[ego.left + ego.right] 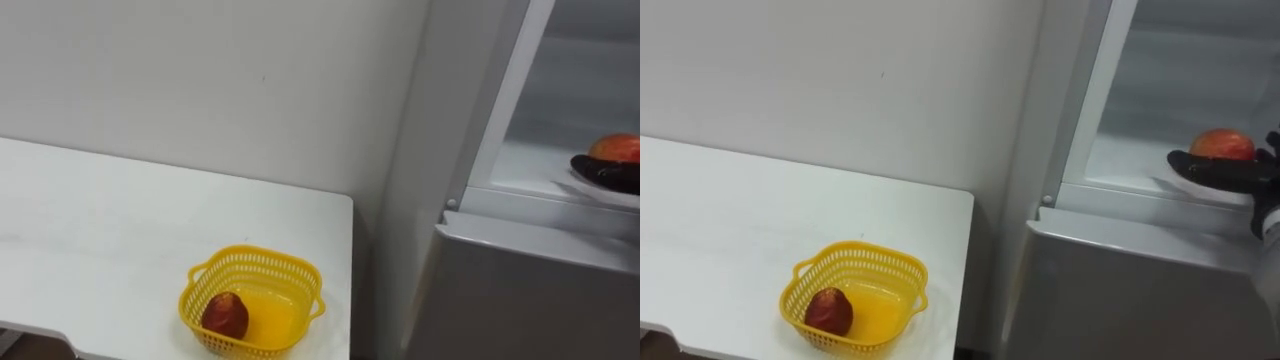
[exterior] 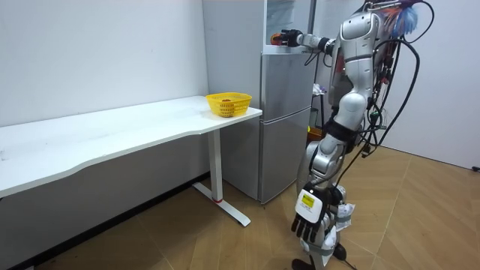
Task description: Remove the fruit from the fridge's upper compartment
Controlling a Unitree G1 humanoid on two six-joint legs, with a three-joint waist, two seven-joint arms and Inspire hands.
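Observation:
A red-orange fruit (image 1: 1222, 143) lies on the white shelf of the open upper fridge compartment (image 1: 1140, 150), on what looks like a pale plate. My right hand (image 1: 1225, 172) reaches into the compartment from the right. Its dark fingers stretch straight along the front of the fruit, just below it, and the hand is open. In the room view the same right hand (image 2: 287, 37) is at the fridge top. My left hand (image 2: 307, 217) hangs at my side with relaxed fingers. I stand right before the grey fridge (image 2: 285, 120).
A yellow plastic basket (image 1: 855, 298) with a dark red fruit (image 1: 829, 311) in it stands near the right end of the white table (image 1: 730, 220). The table's edge lies close to the fridge's side. The fridge's lower door (image 1: 1140, 300) is closed.

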